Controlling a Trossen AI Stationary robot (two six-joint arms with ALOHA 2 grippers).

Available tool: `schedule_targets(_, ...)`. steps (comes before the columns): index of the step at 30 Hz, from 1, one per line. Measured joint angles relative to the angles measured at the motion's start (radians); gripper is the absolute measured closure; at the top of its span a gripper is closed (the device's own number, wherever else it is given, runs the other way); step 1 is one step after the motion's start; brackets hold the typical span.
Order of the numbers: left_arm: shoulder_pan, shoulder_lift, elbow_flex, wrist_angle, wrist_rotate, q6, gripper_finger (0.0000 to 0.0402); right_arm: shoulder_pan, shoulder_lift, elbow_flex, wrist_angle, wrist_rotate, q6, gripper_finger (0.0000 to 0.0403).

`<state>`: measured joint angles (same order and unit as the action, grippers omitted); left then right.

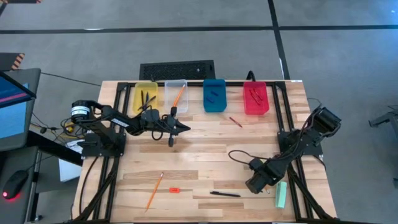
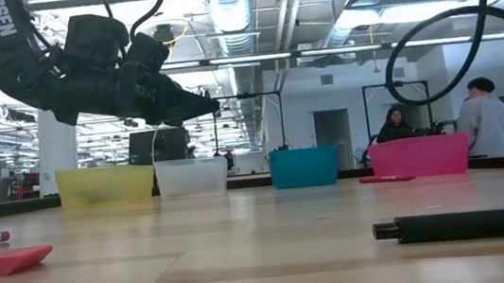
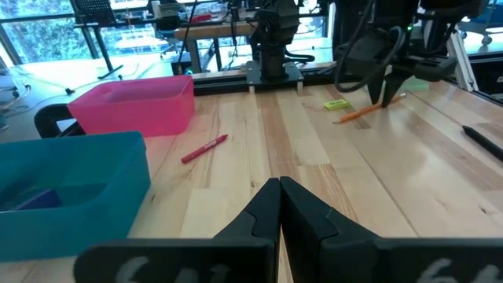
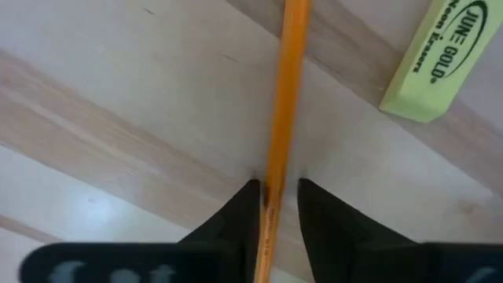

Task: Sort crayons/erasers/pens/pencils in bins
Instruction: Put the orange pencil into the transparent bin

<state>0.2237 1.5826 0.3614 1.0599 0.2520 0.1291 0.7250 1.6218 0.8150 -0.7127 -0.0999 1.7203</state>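
My right gripper points down at the table's near right, open, with one finger on each side of an orange pencil that lies flat on the wood. The left wrist view shows the same pencil under that gripper. My left gripper is shut on nothing and hovers level above the table in front of the clear bin. The yellow, blue and red bins stand along the far edge. Loose on the table are a second pencil, a red eraser, a black pen and a red crayon. My right gripper comes at the pencil from above, its fingers across the shaft. One finger stands right at the pencil's side and the other a little apart. I cannot tell whether either touches it. The pencil lies on the table.
A pale green bar lies just right of my right gripper, near the table's corner, and shows beside the pencil. Black frame rails run along both table sides. A keyboard lies behind the bins. People stand in the room beyond.
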Motion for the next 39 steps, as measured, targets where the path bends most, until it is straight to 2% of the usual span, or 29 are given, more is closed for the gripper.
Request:
schedule_targets(7, 0.000, 0.000, 0.000, 0.000, 0.000, -0.001, 0.0400, -0.008, 0.000, -0.002, 0.006, 0.020, -0.038, 0.0339)
schedule_targets(18, 0.000, 0.000, 0.000, -0.004, 0.000, -0.002, 0.0400, -0.055, 0.001, -0.002, 0.024, 0.018, -0.195, 0.0378)
schedule_targets(28, 0.000, 0.000, 0.000, -0.011, 0.000, -0.002, 0.0400, -0.097, 0.002, 0.011, 0.005, 0.028, -0.318, 0.0377)
schedule_targets(33, 0.000, 0.000, 0.000, -0.014, 0.000, -0.002, 0.0400, -0.121, 0.006, 0.066, -0.057, 0.099, -0.396, 0.0381)
schedule_targets(39, 0.000, 0.000, 0.000, -0.014, 0.000, -0.029, 0.0400, -0.177, 0.005, 0.107, -0.070, 0.124, -0.531, 0.0380)
